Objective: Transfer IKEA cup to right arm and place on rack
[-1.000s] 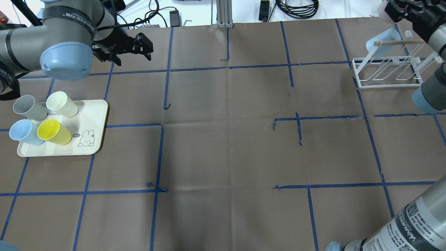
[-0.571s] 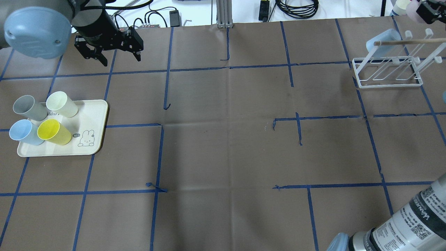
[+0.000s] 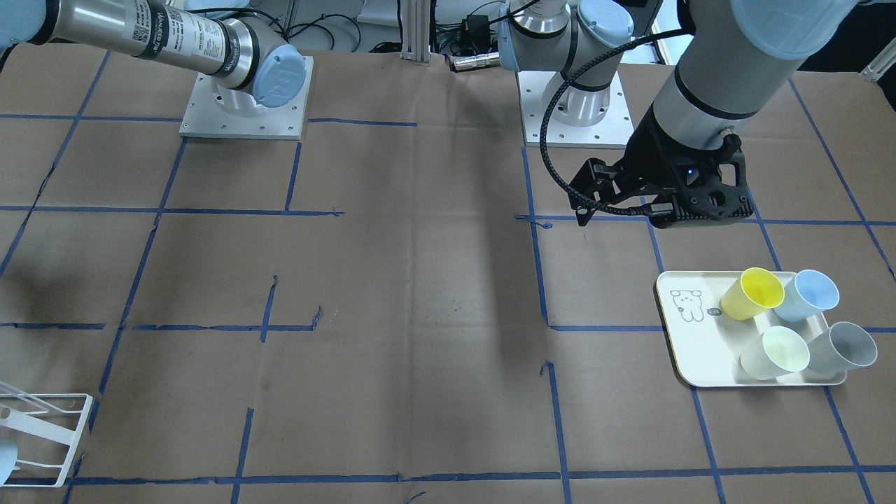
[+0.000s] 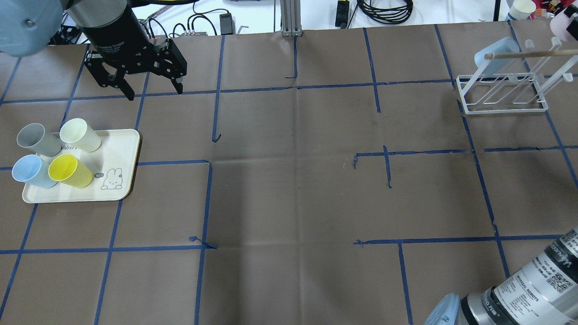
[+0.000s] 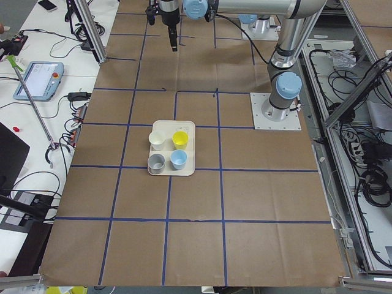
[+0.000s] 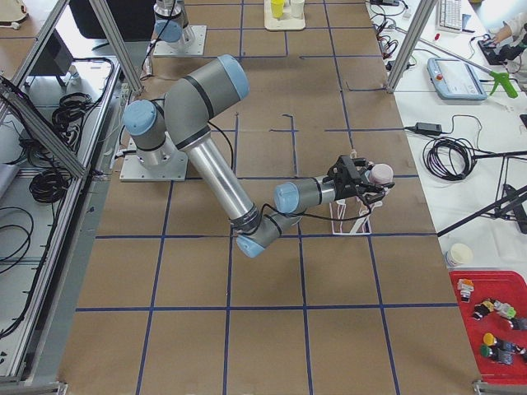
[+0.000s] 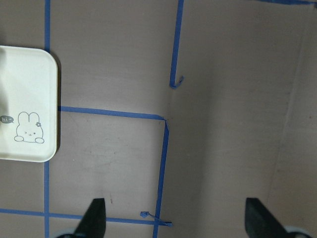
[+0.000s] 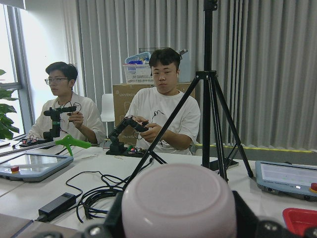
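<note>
1. Two jobs are split between the arms. I judge the placing step to be in hand: the right arm's black two-finger gripper (image 6: pixel 362 179) is clamped on a pale pink plastic cup (image 8: pixel 178 203), so the hand-over looks done.
2. That pink cup hangs in the air close to the small white wire rack (image 4: pixel 505 110), not yet resting on it.
3. Next, the move calls for lining the cup's mouth up with a free slanted bar, sliding it on, and only then releasing. The bars are thin and close together, so a skewed approach could nudge the rack.
4. The left arm's black gripper (image 4: pixel 156 92) hovers over bare table beyond the tray, its fingers wide apart and empty.
5. The rack already carries one light-blue cup (image 4: pixel 496 53) at its left end.
6. The cream rectangular tray with a rabbit drawing (image 4: pixel 122 149) holds four cups: grey (image 4: pixel 36 140), cream (image 4: pixel 81 134), light blue (image 4: pixel 31 171) and yellow (image 4: pixel 70 170). All four look empty.
</note>
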